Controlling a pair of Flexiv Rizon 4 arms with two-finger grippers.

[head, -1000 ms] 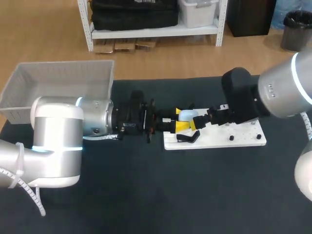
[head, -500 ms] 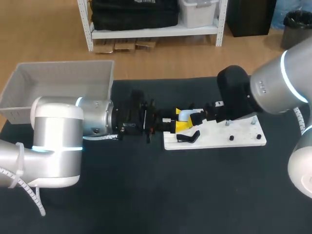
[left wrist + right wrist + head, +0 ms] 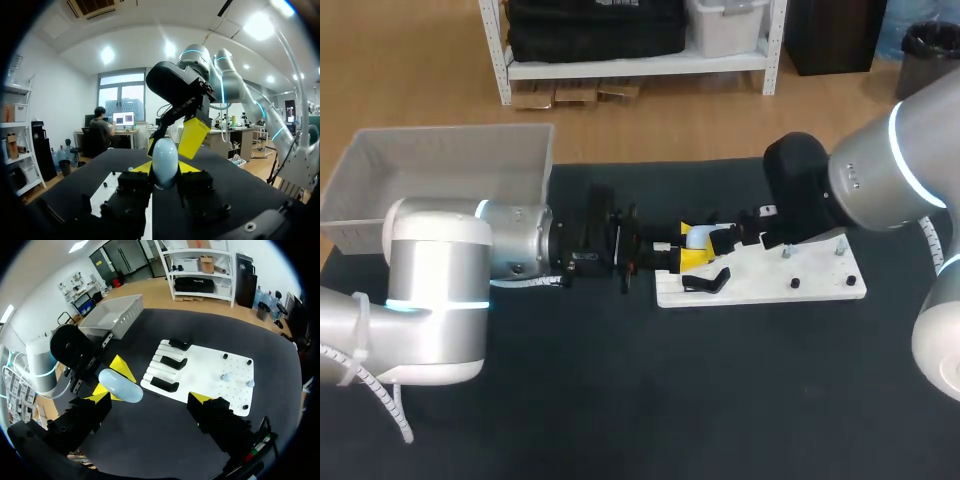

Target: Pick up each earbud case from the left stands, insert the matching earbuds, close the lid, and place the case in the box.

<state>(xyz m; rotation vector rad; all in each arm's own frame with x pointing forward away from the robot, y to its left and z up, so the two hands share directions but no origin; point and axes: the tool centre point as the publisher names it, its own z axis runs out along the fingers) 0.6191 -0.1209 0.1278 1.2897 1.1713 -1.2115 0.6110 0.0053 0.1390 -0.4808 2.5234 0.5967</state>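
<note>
— What sits at the back left corner of the table (image 3: 620, 400)?

— The grey box (image 3: 440, 165). Its front wall is partly hidden behind my left arm (image 3: 450, 290), which lies level over the table and points toward the middle.

— And that arm's hand?

— The left gripper (image 3: 166, 169) is closed on the earbud case (image 3: 165, 161). A yellow tip presses each side of the pale blue, egg-shaped shell, which stands upright between them. In the head view the case is over the left end of the white board (image 3: 790, 285).

— Where is the board?

— Right of the table's middle, nearer the back edge. Three black stands (image 3: 170, 362) line its left end. Small pegs dot its right end, and two pale bits among them are too small to name.

— And the right arm's hand?

— The right gripper (image 3: 150, 397) is spread wide and holds nothing. One of its fingers (image 3: 194, 137) is just beside the case, on the side away from the left wrist. Whether it touches the case, I cannot tell. The other finger is well apart from the case.
</note>
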